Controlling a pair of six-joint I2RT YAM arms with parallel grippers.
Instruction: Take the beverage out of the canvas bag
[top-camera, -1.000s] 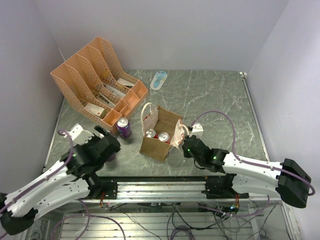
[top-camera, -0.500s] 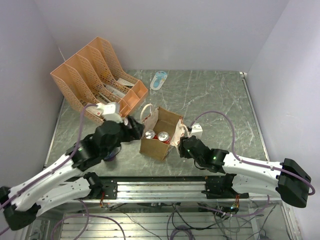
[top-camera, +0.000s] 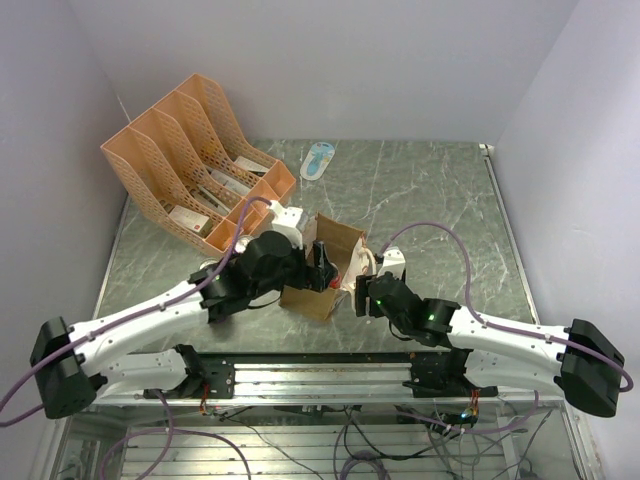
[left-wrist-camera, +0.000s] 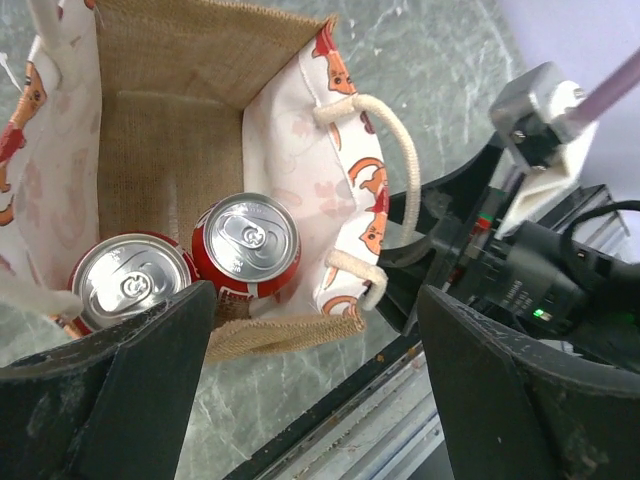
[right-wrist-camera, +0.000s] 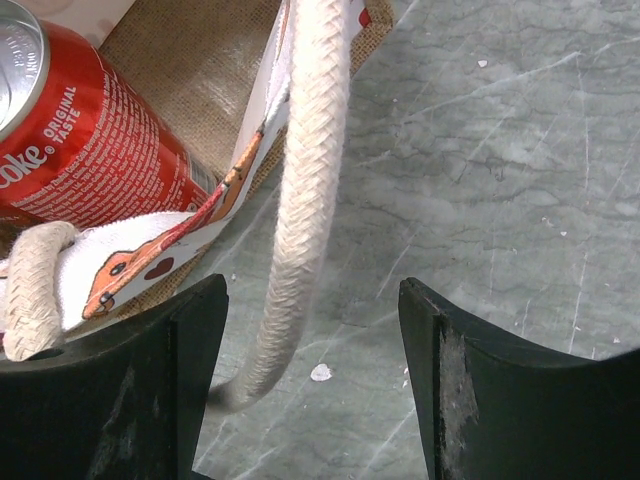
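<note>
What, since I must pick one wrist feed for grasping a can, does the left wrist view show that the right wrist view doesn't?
Only the left wrist view looks down into the canvas bag, showing the tops of two red cans and the right arm beside the bag. Only the right wrist view shows one can's printed side up close, with a handle loop hanging between the fingers of the open right gripper. Both show the bag's printed panel, its cream handles and the marble table.
</note>
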